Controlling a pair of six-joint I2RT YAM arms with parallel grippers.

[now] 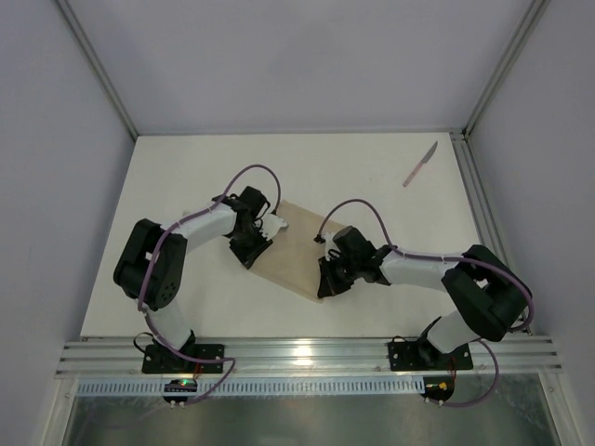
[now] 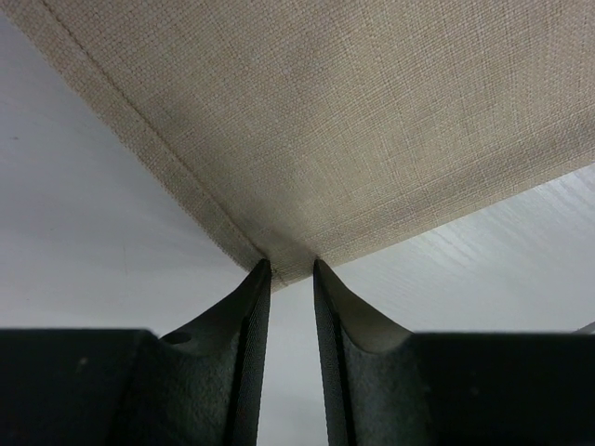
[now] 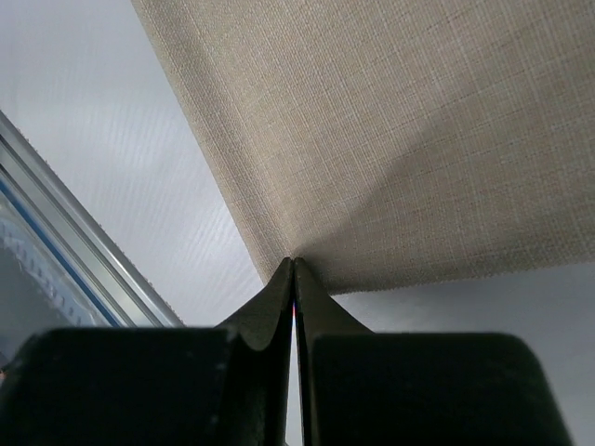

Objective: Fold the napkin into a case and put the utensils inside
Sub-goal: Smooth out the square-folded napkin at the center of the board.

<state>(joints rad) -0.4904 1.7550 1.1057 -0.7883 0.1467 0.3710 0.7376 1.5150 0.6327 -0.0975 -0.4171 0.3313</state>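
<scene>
Napkin [image 3: 390, 139] corner lies pinched in right gripper [image 3: 294, 265].

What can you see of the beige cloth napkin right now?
The plain beige woven napkin lies spread flat, turned like a diamond, on the white table between the arms. A stitched hem shows along one edge. The black left gripper straddles one corner, jaws slightly apart. The right gripper is shut on another corner, with a slight ridge raised there.
</scene>
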